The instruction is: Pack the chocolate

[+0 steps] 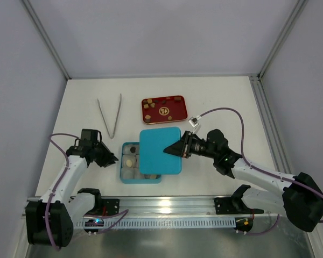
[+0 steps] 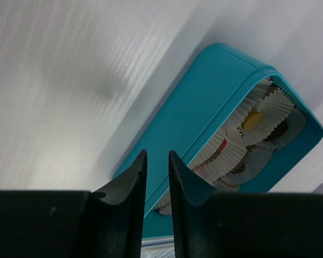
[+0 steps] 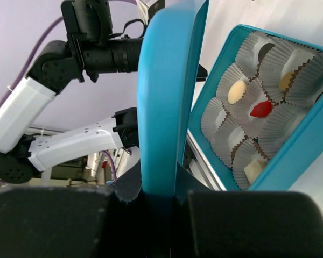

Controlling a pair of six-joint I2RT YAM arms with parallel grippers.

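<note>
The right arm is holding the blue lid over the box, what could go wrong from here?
The right gripper pinches the lid by one edge, offset over the box, so it may land crooked and crush paper cups. Some chocolate pieces lie on the red tray; closing now could leave them out. The left gripper sits close beside the box and might nudge it.

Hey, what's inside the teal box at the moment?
White paper cups, several holding chocolate, including a red and a cream piece. From above, the lid, held by the right end effector, hides most of the box.
</note>
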